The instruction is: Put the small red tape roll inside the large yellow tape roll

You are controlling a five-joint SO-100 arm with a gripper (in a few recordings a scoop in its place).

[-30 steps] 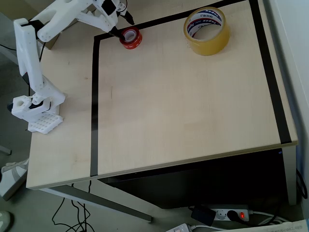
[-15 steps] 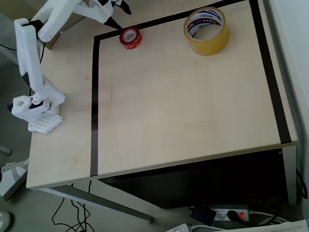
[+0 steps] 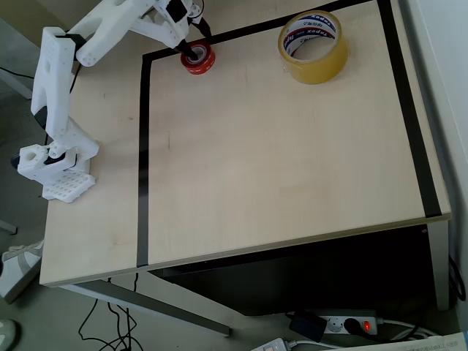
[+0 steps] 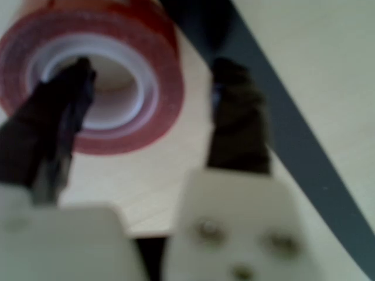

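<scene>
Two dark fingers of claw spread, straddling wall of small red tape roll; one inside core.

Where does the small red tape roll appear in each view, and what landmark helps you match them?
Overhead view: small red tape roll at top left, under the open claw.
Wrist view: upper left, one fingertip over its hole.
Shared landmark: the black tape line beside it.
</scene>
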